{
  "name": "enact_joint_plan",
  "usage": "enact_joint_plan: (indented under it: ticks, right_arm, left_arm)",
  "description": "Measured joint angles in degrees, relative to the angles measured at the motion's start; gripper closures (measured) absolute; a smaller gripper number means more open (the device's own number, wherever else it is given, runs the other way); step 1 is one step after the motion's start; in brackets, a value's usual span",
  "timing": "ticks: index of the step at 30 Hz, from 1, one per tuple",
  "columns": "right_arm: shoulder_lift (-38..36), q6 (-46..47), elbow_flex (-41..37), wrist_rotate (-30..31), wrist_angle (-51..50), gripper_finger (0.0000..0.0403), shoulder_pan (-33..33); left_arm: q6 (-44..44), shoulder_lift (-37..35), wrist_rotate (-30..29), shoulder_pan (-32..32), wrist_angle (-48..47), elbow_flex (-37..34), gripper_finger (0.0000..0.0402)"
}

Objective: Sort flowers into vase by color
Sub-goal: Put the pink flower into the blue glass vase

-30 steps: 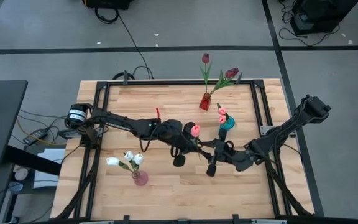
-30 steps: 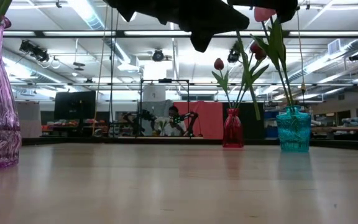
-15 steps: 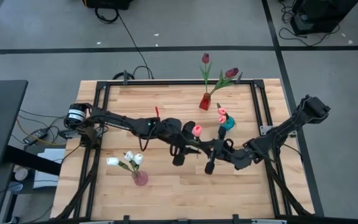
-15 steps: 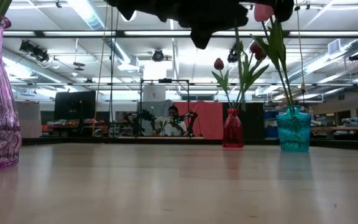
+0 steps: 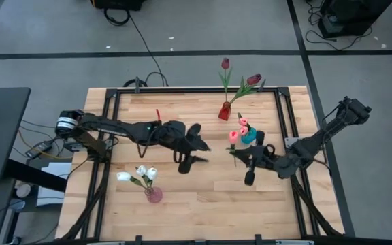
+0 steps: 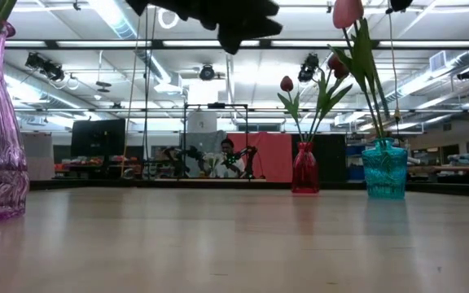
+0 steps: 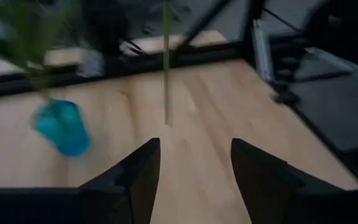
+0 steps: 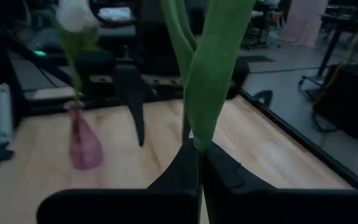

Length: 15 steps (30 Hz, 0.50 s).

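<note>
Two grippers have traded roles within the last second: a pink tulip [image 5: 233, 137] that was held between both arms near the table's middle has been handed over. The left gripper [image 5: 194, 151], which was clamped on the stem, now stands spread wide and empty, as the left wrist view shows, with the bare stem [image 7: 166, 62] hanging free beyond its fingertips. The right gripper [image 5: 240, 154], open a second ago, has been closed tight on that stem; in the right wrist view the green stem and leaf [image 8: 213, 68] rise straight out of the pinched fingers.

The tulip has been carried toward the teal vase [image 5: 249, 136], and its pink head now lies just beside the pink bud already standing there. For the sorting, this is taken to mean that the flower is on its way to the vase that holds flowers of its own colour. The stem's lower end is not yet over the vase mouth, as can be told from above. Dark red tulips stand in the red vase [image 5: 224, 111], white ones in the pink vase [image 5: 154, 195].
</note>
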Motion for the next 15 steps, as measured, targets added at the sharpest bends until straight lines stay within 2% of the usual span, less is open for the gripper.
enact_joint_plan:
  ticks: [3,8,10,15]
  right_arm:
    - [-3.4,-0.3,0.0,-3.1,-3.5,0.0392,-1.6]
    - [-9.1,-6.3,0.0,-16.1,-0.8,0.0392,-3.6]
    - [-11.1,-8.9,0.0,-18.0,1.5,0.0392,-3.8]
    - [-17.2,-14.4,0.0,-17.7,1.9,0.0392,-4.0]
  left_arm:
    - [0.5,-3.1,-4.1,0.4,1.1,-3.0,0.0199]
    - [0.1,-7.5,-6.5,0.8,1.2,-6.5,0.0198]
    - [-0.2,-9.5,-6.5,0.8,1.8,-7.9,0.0198]
    - [0.0,-13.7,-3.8,1.7,8.1,-14.4,0.0198]
